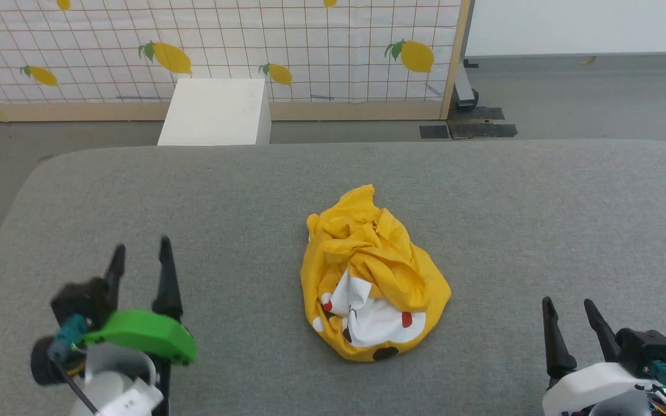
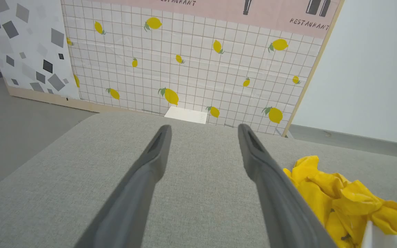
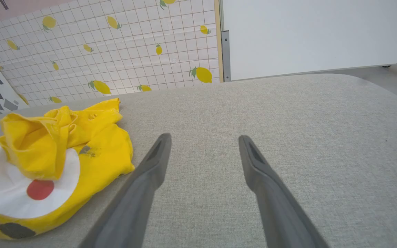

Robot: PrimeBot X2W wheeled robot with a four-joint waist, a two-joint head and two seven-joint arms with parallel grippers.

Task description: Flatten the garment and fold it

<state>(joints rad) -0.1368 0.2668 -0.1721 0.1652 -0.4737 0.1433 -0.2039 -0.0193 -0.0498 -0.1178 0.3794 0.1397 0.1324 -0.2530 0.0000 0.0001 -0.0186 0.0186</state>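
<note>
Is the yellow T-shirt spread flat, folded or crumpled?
Crumpled. The garment lies bunched in a wrinkled heap on the grey surface, print partly hidden.

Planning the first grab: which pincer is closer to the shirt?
The right pincer; head view shows a shorter gap to the garment than from the left pincer.

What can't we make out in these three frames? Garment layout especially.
- Head view: garment is bunched; its own folds hide which part is sleeve, collar or hem.
- Left wrist view: garment cut by right and bottom edges, partly behind a finger.
- Right wrist view: garment cut by left edge.
- Head view: left gripper blurred; faint marking on white box too small to read.
</note>
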